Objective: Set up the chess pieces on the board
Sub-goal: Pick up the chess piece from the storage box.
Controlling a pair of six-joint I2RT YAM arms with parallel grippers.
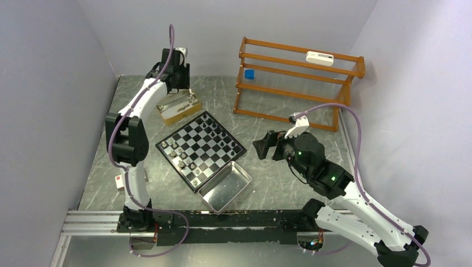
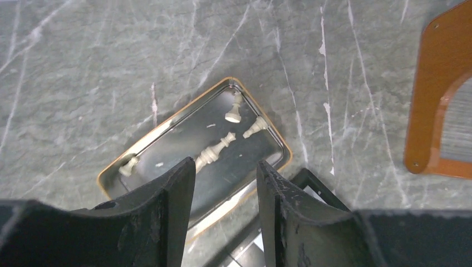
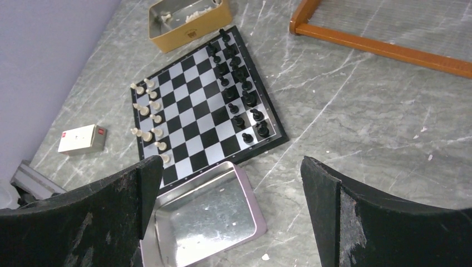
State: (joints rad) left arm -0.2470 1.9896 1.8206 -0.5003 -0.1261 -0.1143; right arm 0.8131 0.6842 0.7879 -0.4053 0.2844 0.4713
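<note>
Progress looks well past halfway. On the chessboard, ahead of the right gripper and slightly left of its jaws, the black pieces stand in two rows that look complete along the far-right edge. The cream pieces on the opposite edge form two rows with gaps. As far as I can tell, only cream pieces are still missing.

Four more cream ones lie on their sides in the gold box, just below and ahead of the left gripper. The tallest piece lies just beyond the gap between the jaws. Those jaws stand partly apart with nothing between them, so nothing has been picked up yet. The right jaws are spread wide and empty. The metal tray lies ahead of them and to the left, touching the board's near corner, and no piece shows in it.

A small white carton, well left of the right jaws, carries a red label whose writing is too small to read. A dark mark on the gold box's side wall is equally illegible. No lettering shows on the wooden rack.
</note>
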